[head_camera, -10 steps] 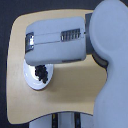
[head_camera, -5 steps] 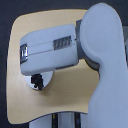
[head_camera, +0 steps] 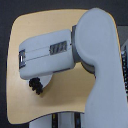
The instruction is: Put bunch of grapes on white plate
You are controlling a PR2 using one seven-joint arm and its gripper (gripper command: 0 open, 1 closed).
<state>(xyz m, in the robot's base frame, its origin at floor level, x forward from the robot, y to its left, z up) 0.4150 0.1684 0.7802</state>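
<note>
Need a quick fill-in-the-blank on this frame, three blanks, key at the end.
1. The grapes lie on the white ____.
2. The plate sits on a ____-coloured table.
3. The arm hides most of the plate from ____.

Missing words: plate; tan; above.

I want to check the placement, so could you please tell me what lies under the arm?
Dark grapes and a bit of white plate peek out below the arm; the rest, including the jaws, is covered.
</note>
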